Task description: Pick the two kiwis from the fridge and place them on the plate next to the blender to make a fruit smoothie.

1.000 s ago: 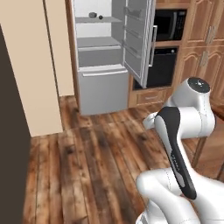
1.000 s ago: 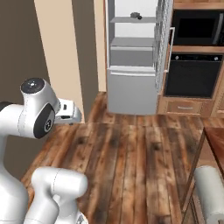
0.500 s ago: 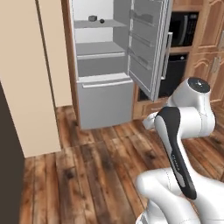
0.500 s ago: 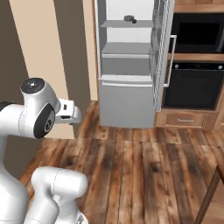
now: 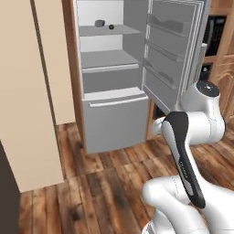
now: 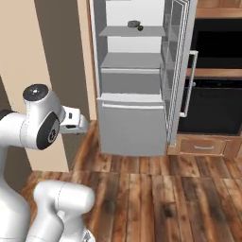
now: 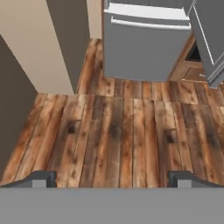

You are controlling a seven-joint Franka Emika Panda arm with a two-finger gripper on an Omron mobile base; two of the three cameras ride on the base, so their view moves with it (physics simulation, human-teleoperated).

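My pincer (image 7: pixel 112 177) hangs with its jaws spread wide and nothing between them, facing down at the wooden floor (image 7: pixel 122 131) in the hand view.

The fridge (image 5: pixel 114 119) stands open ahead, its door (image 5: pixel 171 50) swung out toward 2 o'clock in the left base view. On the upper shelf (image 5: pixel 106 31), near 12 o'clock, sit two small dark items: a greyish lump (image 5: pixel 99 23) and a darker rounded piece (image 5: pixel 111 26) just beside it. In the right base view the same pair (image 6: pixel 134 24) appears. At this size I cannot confirm which is a kiwi, nor where the second kiwi lies.

Risks, as I judge them: reaching upward, my arm could strike the open door or its racks, since they flank the shelf closely. I could also close on the grey lump by mistake. A rounded fruit may roll backward if nudged before my jaws close.
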